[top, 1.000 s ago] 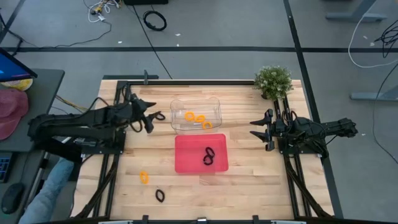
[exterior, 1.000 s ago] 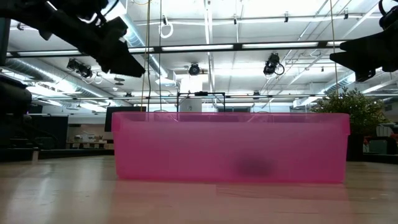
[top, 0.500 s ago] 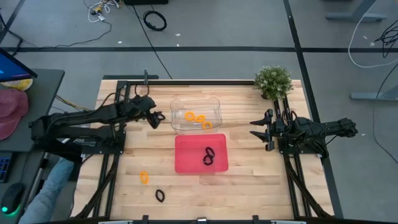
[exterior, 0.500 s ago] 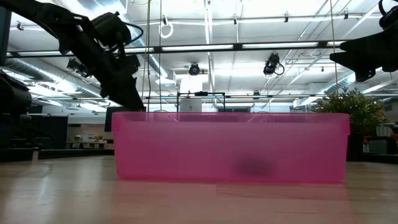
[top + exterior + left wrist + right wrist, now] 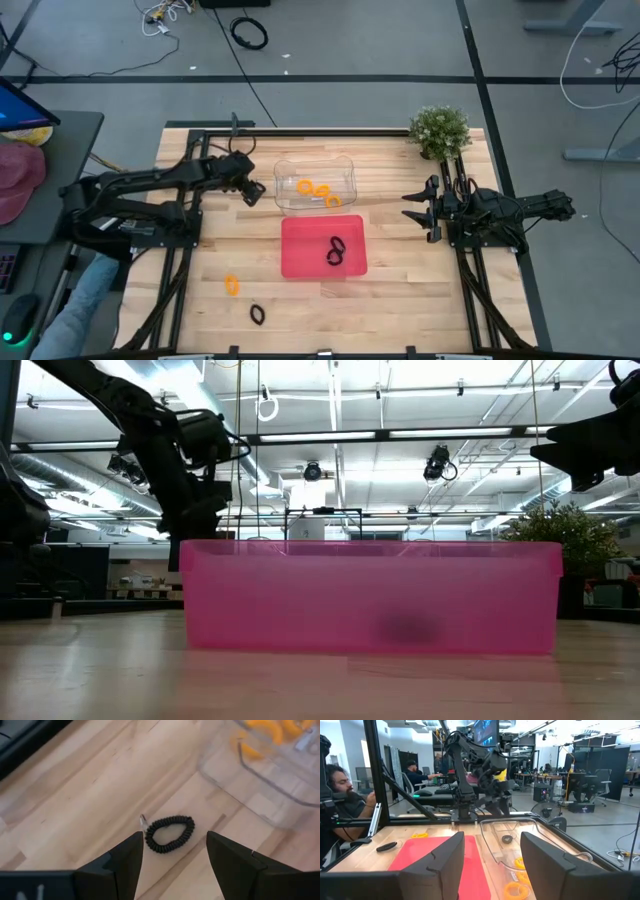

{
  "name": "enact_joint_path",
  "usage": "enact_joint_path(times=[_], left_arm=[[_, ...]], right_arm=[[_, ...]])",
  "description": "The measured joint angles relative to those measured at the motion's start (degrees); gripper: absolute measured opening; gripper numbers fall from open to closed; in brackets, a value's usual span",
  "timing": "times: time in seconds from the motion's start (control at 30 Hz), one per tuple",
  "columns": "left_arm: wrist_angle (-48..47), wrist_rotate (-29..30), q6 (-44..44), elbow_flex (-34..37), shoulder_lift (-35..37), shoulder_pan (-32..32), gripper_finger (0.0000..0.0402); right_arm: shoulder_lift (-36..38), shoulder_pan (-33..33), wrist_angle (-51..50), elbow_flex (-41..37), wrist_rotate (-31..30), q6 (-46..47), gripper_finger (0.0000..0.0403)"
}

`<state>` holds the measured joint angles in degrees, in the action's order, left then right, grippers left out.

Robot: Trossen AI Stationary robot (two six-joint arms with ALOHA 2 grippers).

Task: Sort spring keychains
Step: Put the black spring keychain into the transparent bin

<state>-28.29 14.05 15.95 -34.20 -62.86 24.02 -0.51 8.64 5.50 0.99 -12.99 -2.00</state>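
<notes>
Black spring keychain (image 5: 169,834): small coiled loop with metal end, flat on wooden table (image 5: 400,290), just beside clear bin (image 5: 316,184) holding orange keychains (image 5: 318,189). Left gripper (image 5: 172,862) part open, empty, hovering above the black loop, arm reaching in from table's left edge. Right gripper (image 5: 417,208) open, empty, parked right of red tray (image 5: 300,255).

Pale planked wooden table (image 5: 400,290), matt; glossy clear plastic bin (image 5: 345,172); translucent red plastic tray (image 5: 300,255); black coiled plastic spring keychain (image 5: 169,833), ribbed, slight sheen.
</notes>
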Motion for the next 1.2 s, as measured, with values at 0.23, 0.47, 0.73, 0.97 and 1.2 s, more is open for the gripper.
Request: enact_joint_path(times=[0.23,0.47,0.73,0.97,1.2], left_arm=[[0.27,-2.77,0.02,0.00,-0.91,2.18,0.0222],[-1.43,-3.88,0.79,0.00,-0.93,2.31,0.0222],[-0.34,-1.88,0.96,0.00,-1.14,2.29,0.0222],[1.64,-1.84,0.04,0.02,-6.75,3.79,0.0222],[5.70,-4.06,-0.16,0.00,-13.54,5.98,0.0222]], right_arm=[[0.00,0.02,0.00,0.00,0.00,-0.02,0.0198],[0.00,0.01,0.00,0.00,0.01,-0.02,0.0198],[0.00,0.02,0.00,0.00,0.02,-0.02,0.0198],[0.00,0.02,0.00,0.00,0.00,-0.02,0.0198],[0.00,0.00,0.00,-0.02,0.00,0.00,0.0198]])
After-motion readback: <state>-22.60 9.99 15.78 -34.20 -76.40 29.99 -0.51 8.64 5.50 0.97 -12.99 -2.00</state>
